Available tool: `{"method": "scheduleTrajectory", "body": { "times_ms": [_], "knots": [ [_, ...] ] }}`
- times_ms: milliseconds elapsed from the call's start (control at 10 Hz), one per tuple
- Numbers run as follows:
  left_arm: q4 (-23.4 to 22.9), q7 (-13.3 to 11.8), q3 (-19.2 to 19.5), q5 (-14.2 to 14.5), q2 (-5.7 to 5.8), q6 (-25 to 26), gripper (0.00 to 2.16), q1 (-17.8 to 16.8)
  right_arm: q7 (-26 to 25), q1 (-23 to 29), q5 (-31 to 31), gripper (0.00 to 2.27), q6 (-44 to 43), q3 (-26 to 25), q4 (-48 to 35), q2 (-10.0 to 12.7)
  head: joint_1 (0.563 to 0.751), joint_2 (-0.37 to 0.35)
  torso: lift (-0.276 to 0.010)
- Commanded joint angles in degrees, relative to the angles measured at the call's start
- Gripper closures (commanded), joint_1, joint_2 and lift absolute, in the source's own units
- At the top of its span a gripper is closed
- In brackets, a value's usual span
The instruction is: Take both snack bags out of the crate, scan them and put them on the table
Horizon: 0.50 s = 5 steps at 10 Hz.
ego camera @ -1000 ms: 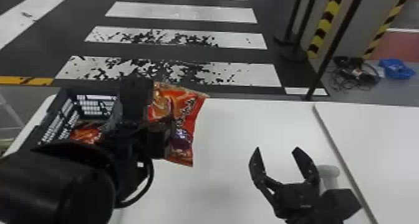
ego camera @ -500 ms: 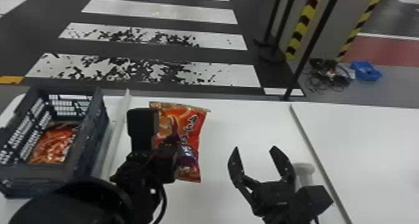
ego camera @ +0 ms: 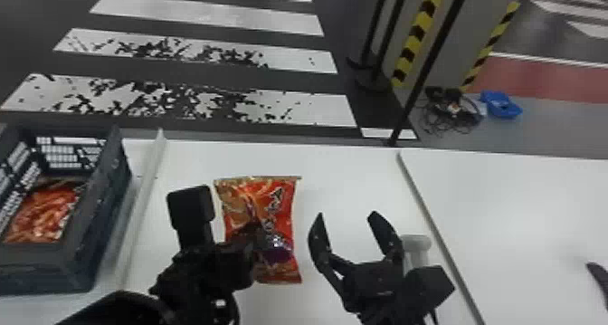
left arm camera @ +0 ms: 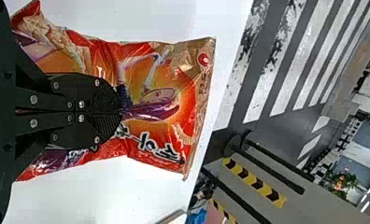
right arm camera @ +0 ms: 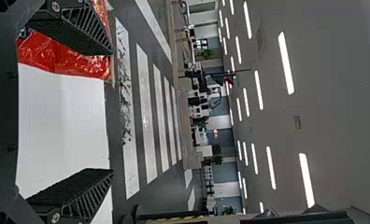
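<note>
Snack bag [ego camera: 280,202] is over the white table [ego camera: 353,174], its middle pinched between the closed fingers of my left gripper [ego camera: 253,251], though I can't tell if it touches down. Printed face toward my head, long axis along those fingers, one sealed end pointing away from me. Right gripper [ego camera: 346,215] gapes wide beside it; second bag [ego camera: 43,211] lies in the crate [ego camera: 34,260], off left.

L tool [ego camera: 254,238] clamped, fingertips together; R tool [ego camera: 347,214] fingers spread.
</note>
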Motion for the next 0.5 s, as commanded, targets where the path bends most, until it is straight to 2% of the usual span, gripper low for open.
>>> {"method": "scheduleTrajectory", "body": {
  "times_ms": [0, 300, 400],
  "knots": [
    [3.59, -0.51, -0.39, 2.79, -0.18, -2.27, 2.14, 0.01, 0.08, -0.08, 0.21, 0.08, 0.01, 0.22, 0.03, 0.09, 0.695, -0.218, -0.092],
    [8.25, -1.30, -0.65, 3.93, -0.18, -4.03, 2.13, -1.22, 0.08, 0.01, 0.30, 0.08, 0.01, 0.22, 0.03, 0.18, 0.695, -0.236, -0.092],
    [8.34, -1.21, -0.65, 4.02, -0.18, -4.03, 1.45, -1.31, 0.08, 0.01, 0.30, 0.08, 0.19, 0.31, 0.03, 0.18, 0.695, -0.237, -0.092]
  ]
}}
